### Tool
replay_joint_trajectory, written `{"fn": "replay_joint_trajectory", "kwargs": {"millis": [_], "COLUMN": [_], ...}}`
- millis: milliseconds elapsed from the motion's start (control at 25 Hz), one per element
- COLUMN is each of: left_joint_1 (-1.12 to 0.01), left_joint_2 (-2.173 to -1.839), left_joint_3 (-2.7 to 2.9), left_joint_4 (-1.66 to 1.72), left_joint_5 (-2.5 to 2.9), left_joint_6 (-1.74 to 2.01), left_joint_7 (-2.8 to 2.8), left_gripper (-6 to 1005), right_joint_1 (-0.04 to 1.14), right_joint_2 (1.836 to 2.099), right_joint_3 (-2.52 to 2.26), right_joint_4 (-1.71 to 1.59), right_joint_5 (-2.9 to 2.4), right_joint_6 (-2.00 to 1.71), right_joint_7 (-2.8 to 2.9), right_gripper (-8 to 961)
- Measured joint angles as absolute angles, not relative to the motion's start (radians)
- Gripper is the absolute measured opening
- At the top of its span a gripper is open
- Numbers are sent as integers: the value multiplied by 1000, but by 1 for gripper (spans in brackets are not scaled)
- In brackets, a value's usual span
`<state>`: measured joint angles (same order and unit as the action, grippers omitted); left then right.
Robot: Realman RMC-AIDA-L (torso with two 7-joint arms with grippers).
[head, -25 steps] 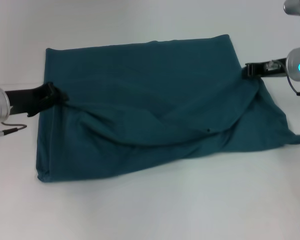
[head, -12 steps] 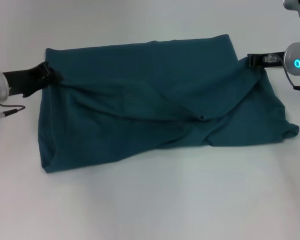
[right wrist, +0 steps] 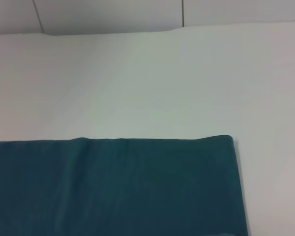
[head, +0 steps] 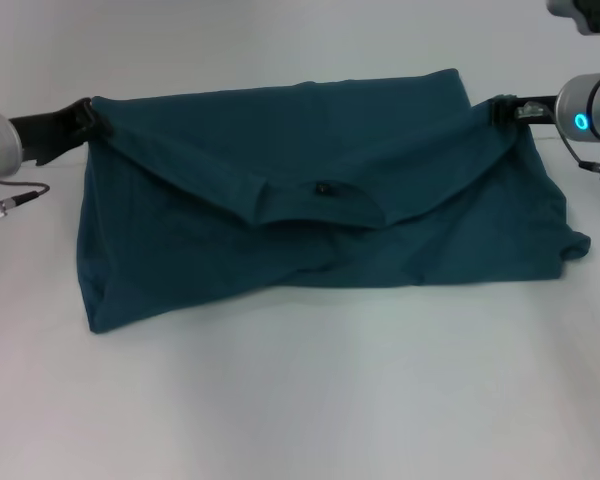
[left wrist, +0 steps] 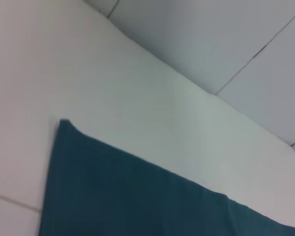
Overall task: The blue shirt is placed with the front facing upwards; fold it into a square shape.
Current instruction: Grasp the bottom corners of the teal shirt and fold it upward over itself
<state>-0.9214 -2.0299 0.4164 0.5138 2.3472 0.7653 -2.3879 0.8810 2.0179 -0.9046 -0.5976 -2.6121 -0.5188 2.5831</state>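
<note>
We hold the blue shirt [head: 320, 220] mid-desk, our left gripper [head: 85, 117] at ten o'clock and right gripper [head: 502, 108] at two o'clock, each pinching a corner. One lengthwise fold is nearly laid; crosswise folds remain, we judge.

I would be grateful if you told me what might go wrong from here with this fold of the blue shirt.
1. The carried edge of the blue shirt sags in the middle around the collar, so it may land bowed rather than straight.
2. The left gripper and right gripper each pinch only a corner; one slip would skew the fold.
3. The rumpled sleeve on the right may spoil the square outline.
</note>
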Motion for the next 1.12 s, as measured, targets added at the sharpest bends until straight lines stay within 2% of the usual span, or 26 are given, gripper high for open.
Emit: {"fn": "replay_joint_trajectory", "kwargs": {"millis": [280,560,880,1120], "left_joint_1": [-929,-933,-944,-959], "left_joint_2": [-2032,-2064,-2068,-2064], "left_joint_3": [515,535,557,606], "left_joint_4": [499,497,507,505], "left_joint_5": [2347,2315,2305,2305], "left_joint_6": [680,610,576,551], "left_joint_7": [-2380,-2279,-2276,-2274], "left_gripper": [35,34,39,43], "right_joint_1": [898,898,892,897], "right_joint_2": [2021,2030,2024,2043], "right_joint_3": [-998,-1009,-1003,-1013], "right_joint_4": [-529,-515,-514,-512], "right_joint_5": [-2614,-2615,-2616,-2639], "right_joint_6": [-410,-356,-350,-343], "right_joint_7": [2582,2582,2589,2583], "right_gripper": [42,42,42,42]}}
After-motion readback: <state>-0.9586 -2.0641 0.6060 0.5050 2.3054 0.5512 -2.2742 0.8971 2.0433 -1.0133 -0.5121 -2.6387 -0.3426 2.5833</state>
